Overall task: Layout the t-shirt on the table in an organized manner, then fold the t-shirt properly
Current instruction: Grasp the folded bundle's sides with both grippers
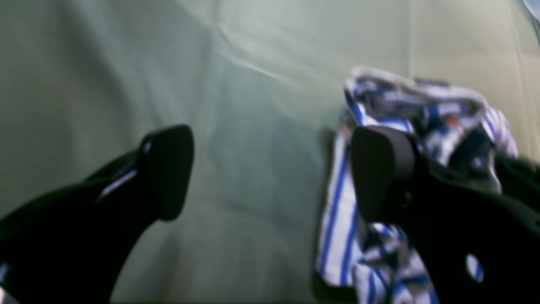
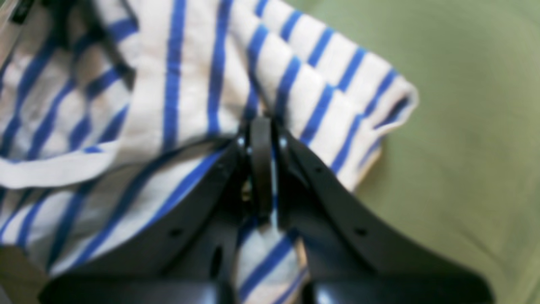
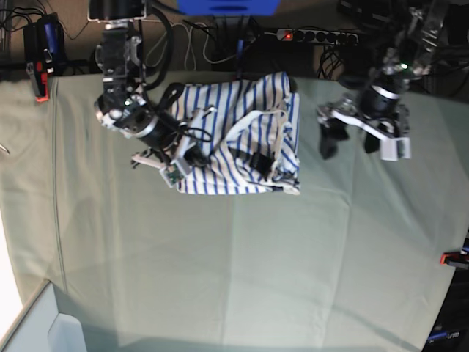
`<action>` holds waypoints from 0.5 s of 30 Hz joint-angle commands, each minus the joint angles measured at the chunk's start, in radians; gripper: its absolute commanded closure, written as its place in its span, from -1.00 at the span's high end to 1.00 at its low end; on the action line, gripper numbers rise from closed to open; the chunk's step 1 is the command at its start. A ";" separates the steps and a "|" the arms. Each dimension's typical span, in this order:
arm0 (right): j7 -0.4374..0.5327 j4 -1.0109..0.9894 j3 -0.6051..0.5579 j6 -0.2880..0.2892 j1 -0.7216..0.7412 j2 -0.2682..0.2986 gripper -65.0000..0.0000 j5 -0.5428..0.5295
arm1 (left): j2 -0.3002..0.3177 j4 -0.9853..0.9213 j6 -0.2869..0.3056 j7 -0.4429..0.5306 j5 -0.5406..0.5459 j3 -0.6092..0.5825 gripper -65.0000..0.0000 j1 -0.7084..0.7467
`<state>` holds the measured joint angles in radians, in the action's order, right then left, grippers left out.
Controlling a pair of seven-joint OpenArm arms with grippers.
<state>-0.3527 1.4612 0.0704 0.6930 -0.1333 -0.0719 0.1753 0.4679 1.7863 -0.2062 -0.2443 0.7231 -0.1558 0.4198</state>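
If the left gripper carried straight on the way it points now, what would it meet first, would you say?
Probably the bare table: between the open jaws of the left gripper only cloth-covered tabletop shows. The t-shirt lies just beside one jaw, though depth is unclear.

T-shirt (image 3: 242,139): soft woven cloth, white with blue stripes, matt, rumpled; plain white band at one edge.
Surface (image 3: 242,264): pale grey-green cloth cover, matt, smooth with faint creases.
Left hand (image 1: 270,173): black plastic fingers, mostly matt, slight sheen at edges.
Right hand (image 2: 261,169): black plastic, matt, small holes in finger plates.
Clip (image 3: 40,88): red-orange, plastic-looking.
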 commanded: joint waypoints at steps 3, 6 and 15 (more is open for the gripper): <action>0.020 0.017 0.021 0.005 0.027 0.016 -1.00 -0.012 | 0.005 0.017 0.006 0.018 -0.004 -0.100 0.74 -0.051; 0.020 0.020 0.021 0.005 0.025 0.022 -1.00 -0.012 | 0.005 0.011 0.006 0.018 -0.007 -0.175 0.74 -0.088; 0.017 0.255 0.024 0.005 -0.085 0.022 -1.00 -0.012 | -0.033 -0.044 0.004 0.013 0.002 -0.207 0.74 -0.161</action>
<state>-0.3588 1.6997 0.0952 0.6933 -0.2314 -0.0498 0.1799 0.4278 1.7237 -0.2100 -0.2493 0.7216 -0.3637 0.2626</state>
